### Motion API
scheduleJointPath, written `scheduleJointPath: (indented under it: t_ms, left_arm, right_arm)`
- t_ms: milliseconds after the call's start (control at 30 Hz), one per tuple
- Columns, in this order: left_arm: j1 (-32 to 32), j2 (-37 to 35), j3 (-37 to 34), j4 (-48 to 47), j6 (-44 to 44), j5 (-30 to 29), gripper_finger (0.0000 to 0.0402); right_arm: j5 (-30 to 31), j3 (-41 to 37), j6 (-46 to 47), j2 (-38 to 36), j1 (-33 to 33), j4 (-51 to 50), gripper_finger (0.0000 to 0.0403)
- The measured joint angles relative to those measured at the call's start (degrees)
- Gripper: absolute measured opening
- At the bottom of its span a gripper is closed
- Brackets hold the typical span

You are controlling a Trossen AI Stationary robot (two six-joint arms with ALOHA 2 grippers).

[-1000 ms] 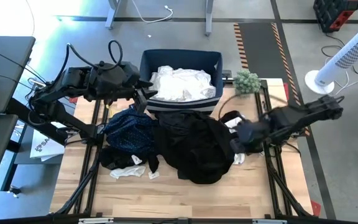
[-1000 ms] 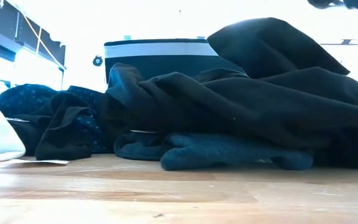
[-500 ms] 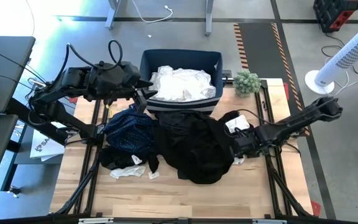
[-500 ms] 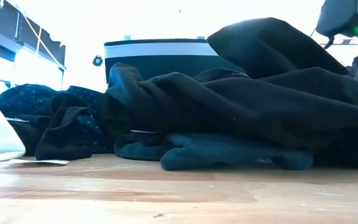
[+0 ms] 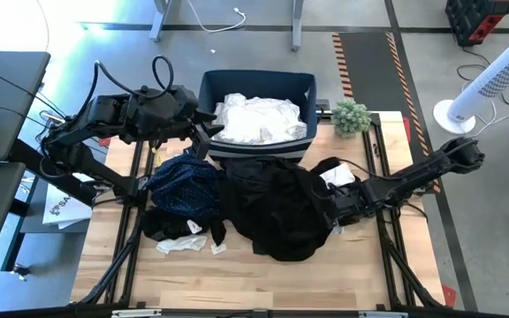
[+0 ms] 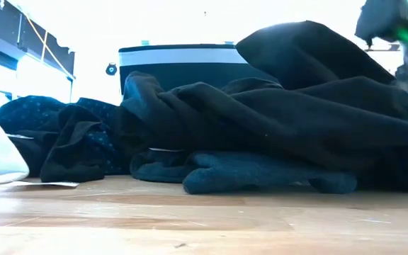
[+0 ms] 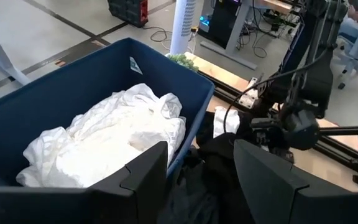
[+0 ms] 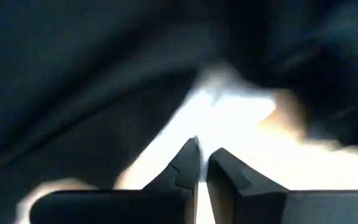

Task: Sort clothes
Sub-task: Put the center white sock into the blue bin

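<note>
A heap of black clothes lies mid-table, with a navy dotted garment to its left and small white socks in front. White clothes fill the dark blue bin at the back. My right gripper is down at the heap's right edge, shut on a small white piece of cloth. Another white garment lies just behind it. My left gripper hovers open above the bin's left end. My right gripper pinches the small white piece of cloth between its two fingers, coming steeply from above. The cloth lies on the table beside the black heap. The wrist view is blurred, so which part or how many layers it has cannot be told.
A small green plant stands at the bin's right. A white fan is on the floor beyond the table's right edge. Bare wood runs along the near edge.
My right gripper has come down from above the table onto the right edge of the black heap, shifting a little toward the heap. The clothes lie as they did.
</note>
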Motion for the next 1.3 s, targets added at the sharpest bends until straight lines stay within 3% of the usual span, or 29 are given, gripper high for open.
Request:
scheduleJointPath:
  t_ms: [200, 433, 567, 700, 1033, 1167, 1300]
  left_arm:
    - [0.00, 0.00, 0.00, 0.30, 0.00, -0.09, 0.0184]
    - [0.00, 0.00, 0.00, 0.53, 0.07, -0.11, 0.0184]
    - [0.00, 0.00, 0.00, 0.53, 0.05, -0.11, 0.0184]
    - [-0.27, 0.00, 0.00, 0.53, -0.79, 0.33, 0.0184]
    - [-0.57, 0.00, 0.00, 0.55, -2.10, 0.72, 0.0184]
    - [-0.61, 0.00, 0.00, 0.51, -2.49, 0.63, 0.0184]
    - [-0.68, 0.02, 0.00, 0.48, -2.49, -0.01, 0.0184]
  right_arm:
    - [-8.03, 16.84, -13.21, -2.13, -1.69, -2.34, 0.0007]
    - [-10.72, 39.69, -29.75, -1.78, -9.13, 0.12, 0.0004]
    - [-9.56, 51.61, -38.26, 0.16, -15.65, 2.40, 0.0004]
    - [-4.11, 64.39, -46.46, 4.07, -22.88, 2.50, 0.0004]
    - [-0.74, 102.09, -63.44, 22.79, -39.22, 2.90, 0.0004]
    - [1.44, 97.17, -63.27, 22.87, -45.32, 7.02, 0.0004]
    - [11.32, 94.11, -67.96, 22.03, -48.94, -4.83, 0.0004]
